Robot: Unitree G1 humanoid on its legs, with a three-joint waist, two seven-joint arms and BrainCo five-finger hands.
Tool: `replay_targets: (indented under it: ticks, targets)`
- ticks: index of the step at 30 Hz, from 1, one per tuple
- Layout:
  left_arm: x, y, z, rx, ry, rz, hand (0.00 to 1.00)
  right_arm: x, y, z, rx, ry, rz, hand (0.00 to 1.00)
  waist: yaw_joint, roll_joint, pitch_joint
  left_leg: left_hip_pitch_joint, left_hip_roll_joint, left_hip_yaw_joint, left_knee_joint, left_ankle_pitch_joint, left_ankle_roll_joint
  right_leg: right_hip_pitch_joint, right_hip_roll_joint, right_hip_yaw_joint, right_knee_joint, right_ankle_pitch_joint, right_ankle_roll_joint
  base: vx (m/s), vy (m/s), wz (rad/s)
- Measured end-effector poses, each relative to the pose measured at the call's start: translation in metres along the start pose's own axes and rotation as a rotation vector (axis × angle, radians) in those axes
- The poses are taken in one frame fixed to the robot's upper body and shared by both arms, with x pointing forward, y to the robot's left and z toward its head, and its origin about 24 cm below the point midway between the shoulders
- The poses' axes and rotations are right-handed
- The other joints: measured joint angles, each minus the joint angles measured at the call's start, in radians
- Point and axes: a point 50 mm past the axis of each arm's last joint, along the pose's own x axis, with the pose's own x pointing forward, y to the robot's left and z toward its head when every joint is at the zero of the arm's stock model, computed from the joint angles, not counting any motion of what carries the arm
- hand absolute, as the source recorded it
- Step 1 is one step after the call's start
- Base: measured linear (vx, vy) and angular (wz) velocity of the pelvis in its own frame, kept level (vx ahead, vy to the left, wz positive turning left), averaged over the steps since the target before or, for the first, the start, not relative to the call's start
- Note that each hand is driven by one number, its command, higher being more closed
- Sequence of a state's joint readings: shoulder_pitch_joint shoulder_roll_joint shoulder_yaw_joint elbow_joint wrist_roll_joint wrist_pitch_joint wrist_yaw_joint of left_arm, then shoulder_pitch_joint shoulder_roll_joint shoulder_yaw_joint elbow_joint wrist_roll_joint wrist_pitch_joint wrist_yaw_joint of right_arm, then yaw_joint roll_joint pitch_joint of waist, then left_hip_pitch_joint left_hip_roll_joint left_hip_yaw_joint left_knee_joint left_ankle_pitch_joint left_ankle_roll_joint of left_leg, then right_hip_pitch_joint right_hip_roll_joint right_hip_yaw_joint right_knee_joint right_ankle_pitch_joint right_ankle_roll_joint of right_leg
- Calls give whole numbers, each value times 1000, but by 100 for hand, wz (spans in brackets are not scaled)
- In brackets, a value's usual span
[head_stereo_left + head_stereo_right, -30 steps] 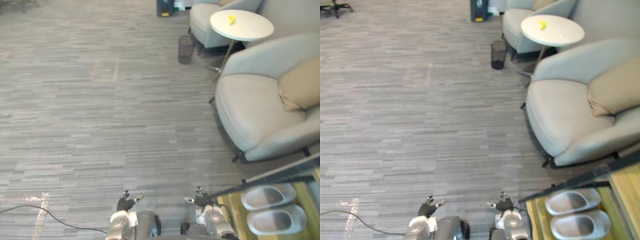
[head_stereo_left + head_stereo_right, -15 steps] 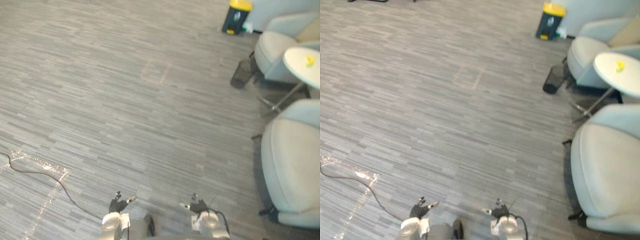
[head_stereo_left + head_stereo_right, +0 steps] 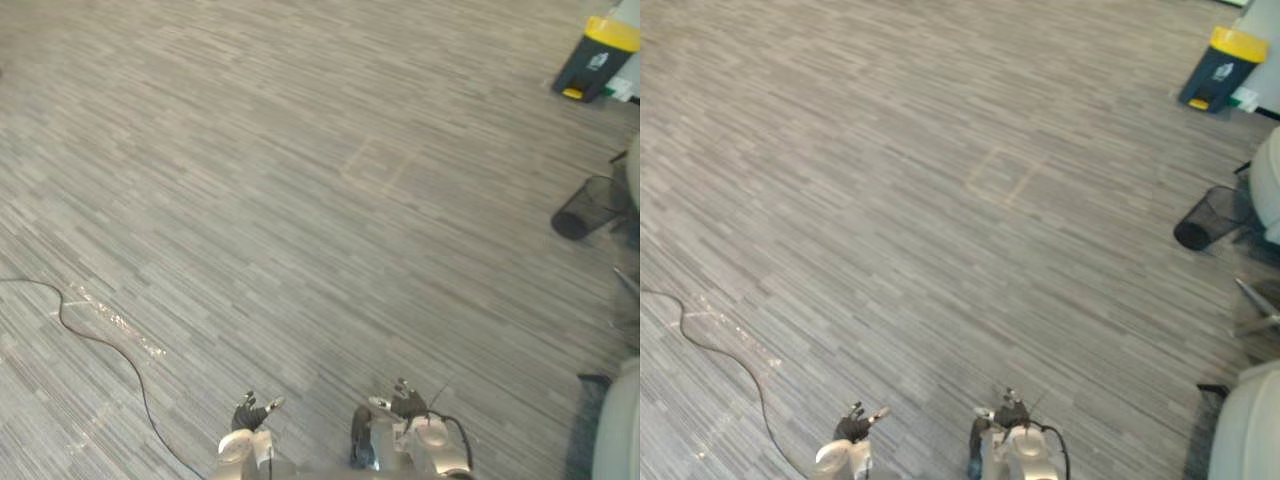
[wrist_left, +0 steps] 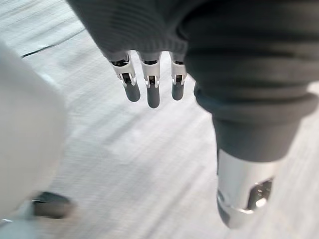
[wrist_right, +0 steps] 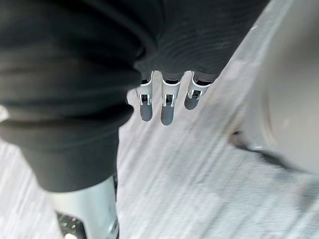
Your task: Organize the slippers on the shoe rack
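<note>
Left hand [image 3: 246,413]: at the near edge, left of centre, held over the floor. Its wrist view shows the silver fingers [image 4: 152,89] straight and side by side with the thumb apart, so it is spread loosely and holds nothing.
Right hand [image 3: 404,404]: at the near edge, just right of centre, level with the left hand. Its dark-tipped fingers [image 5: 168,105] hang straight in a row with the thumb set off to one side, relaxed and empty.
Slippers, shoe rack: I cannot tell where they lie.
Armchair [image 3: 1246,428]: near right corner, with a pale grey, smooth, rounded upholstered edge.
Floor [image 3: 300,250]: flat grey carpet in long narrow streaks, running across every view.
Shiny strip [image 3: 115,322]: near left, a thin glossy band lying flat on the carpet.
Square outline [image 3: 378,166]: mid floor, right of centre, a faint pale frame flush with the surface.
Mesh basket [image 3: 590,207]: right side, well beyond the armchair. It is black wire, round and tapered.
Pedal bin [image 3: 597,58]: far right corner, a dark boxy body with a yellow lid.
</note>
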State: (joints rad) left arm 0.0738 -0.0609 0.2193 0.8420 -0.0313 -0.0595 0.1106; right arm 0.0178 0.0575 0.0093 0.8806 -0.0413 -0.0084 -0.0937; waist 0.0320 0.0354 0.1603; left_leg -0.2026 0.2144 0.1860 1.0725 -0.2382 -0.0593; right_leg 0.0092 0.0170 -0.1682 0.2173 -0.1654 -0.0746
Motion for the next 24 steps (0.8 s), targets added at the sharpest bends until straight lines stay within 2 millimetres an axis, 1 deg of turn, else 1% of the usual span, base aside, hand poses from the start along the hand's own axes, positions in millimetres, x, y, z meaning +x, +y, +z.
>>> replay_targets:
  ticks: [1, 2, 3, 4, 5, 6, 7, 8, 9, 10, 11, 12, 13, 14, 15, 16, 17, 18, 19, 20, 21, 22, 23, 24]
  targets:
    - [0, -2, 7, 5, -32, -14, 0, 0, 3, 1, 4, -3, 2, 0, 15, -13, 1, -69, 15, 35, -29, -21, 6, 64, -9, 16, -50, -2, -1, 633, -7, -37]
    - [1, -2, 14, -1, -60, -12, 0, 1, 5, 5, 6, -15, 5, 0, 27, -24, 2, -135, 19, 62, -103, -30, 20, 109, -25, 21, -90, -18, 21, 408, 18, -39]
    - [1, -2, 15, -2, -67, -12, 0, 1, 5, 7, 6, -18, 6, 0, 29, -27, 4, -150, 18, 68, -131, -31, 21, 121, -31, 23, -101, -24, 30, 515, 106, -29]
    - [1, -2, 19, -3, -84, -14, 0, 2, 4, 10, 4, -27, 4, 0, 30, -30, 10, -208, 11, 81, -270, -30, 26, 170, -51, 27, -134, -44, 54, 551, 186, -6]
    - [1, -3, 21, -10, -94, -15, 0, 2, 4, 9, 7, -24, -2, 0, 33, -26, 13, -234, -17, 74, -453, 10, 22, 220, -71, 24, -153, -62, 62, 784, 304, -7]
    - [1, -2, 20, -17, -94, -13, 0, 2, 3, 8, 7, -21, -4, 0, 37, -26, 12, -229, -38, 63, -580, 63, 13, 241, -82, 28, -154, -77, 73, 469, 217, -8]
    - [0, -3, 19, -17, -91, -15, 0, 2, 3, 8, 6, -17, -5, 0, 40, -19, 9, -225, -50, 48, -635, 137, 21, 248, -84, 37, -154, -87, 80, 571, 303, -20]
    - [1, 1, 20, -23, -94, -1, 0, 3, 3, 6, -12, -6, 0, 0, 54, -41, 0, -212, -90, 54, -626, 166, 51, 269, -120, 58, -149, -98, 82, 456, 252, -2]
    - [2, 2, 21, -28, -97, 4, 0, 3, 4, 7, -3, -8, 2, 0, 51, -53, -9, -214, -114, 57, -631, 148, 63, 252, -141, 64, -128, -80, 60, 692, 405, 5]
    - [1, 0, 21, -37, -96, 0, 0, 3, 2, 6, 13, -4, -9, 0, 53, -57, -12, -211, -130, 61, -608, 107, 83, 202, -162, 101, -9, -48, 85, 480, 290, 17]
    - [2, 1, 21, -33, -94, 0, 0, 2, 2, 5, 17, -2, -11, 0, 53, -62, -9, -194, -138, 68, -603, 90, 93, 181, -174, 115, 62, -38, 104, 600, 350, 2]
    - [2, 3, 20, -28, -87, 3, 0, 2, 0, 3, 23, 7, -14, 0, 54, -71, -4, -144, -155, 84, -602, 58, 102, 120, -195, 149, 245, -3, 153, 698, 358, 2]
    - [3, 3, 13, -11, -54, -1, 0, 0, -4, -3, 26, 21, -22, 0, 43, -69, 1, -20, -182, 89, -613, 0, 110, 7, -213, 184, 609, 60, 206, 687, 329, 1]
    - [2, 2, 11, -8, -45, -3, 0, 0, -5, -6, 25, 26, -26, 0, 36, -68, 3, 23, -187, 89, -621, -11, 111, -19, -215, 181, 689, 51, 199, 657, 266, 2]
    - [1, -1, 9, -8, -39, -10, 0, -2, -5, -10, 27, 36, -26, 0, 24, -61, 5, 92, -192, 90, -651, -25, 111, -69, -211, 169, 785, 27, 182, 518, 146, -5]
    - [0, -4, 7, -11, -32, -18, 0, -4, -6, -12, 30, 31, -28, 0, 21, -49, -2, 168, -194, 95, -715, -40, 109, -158, -202, 126, 835, -9, 162, 482, 122, -10]
    - [0, -6, 7, -9, -33, -23, 0, -4, -7, -11, 30, 23, -29, 0, 20, -49, -2, 188, -194, 95, -734, -45, 109, -188, -199, 107, 834, -19, 153, 477, 76, -12]
    - [1, -10, 11, -3, -43, -36, 0, -4, -7, -6, 31, -3, -30, 0, 15, -53, 0, 250, -193, 93, -779, -60, 102, -279, -185, 45, 787, -53, 134, 484, 27, -3]
    - [2, -13, 12, -4, -39, -43, 0, -3, -8, -2, 31, -19, -35, 0, 12, -59, 4, 301, -190, 93, -812, -67, 94, -335, -168, -10, 678, -75, 121, 610, -4, 6]
    - [3, -15, 10, 0, -24, -49, 0, -2, -9, 1, 18, -28, -35, 0, -1, -62, 4, 352, -189, 93, -851, -69, 89, -360, -149, -56, 525, -72, 114, 505, -32, 13]
    - [3, -16, 9, 7, -19, -53, 0, -2, -8, 2, 16, -31, -35, 0, -7, -63, 5, 367, -189, 92, -868, -69, 89, -365, -142, -72, 457, -62, 111, 510, -53, 35]
    - [3, -18, 10, 21, -21, -64, 0, -1, -8, 5, 12, -40, -32, 0, -28, -63, 5, 420, -190, 76, -911, -72, 84, -372, -121, -102, 248, 2, 104, 431, -60, 36]
    - [3, -19, 11, 24, -24, -68, 0, -1, -7, 6, 11, -40, -30, 0, -31, -63, 4, 432, -191, 72, -922, -75, 80, -375, -117, -104, 195, 25, 103, 596, -109, 54]
    - [4, -22, 13, 37, -31, -78, 0, 0, -7, 8, 7, -42, -29, 0, -34, -63, 5, 474, -194, 46, -946, -89, 56, -375, -100, -103, 79, 119, 75, 669, -150, 52]
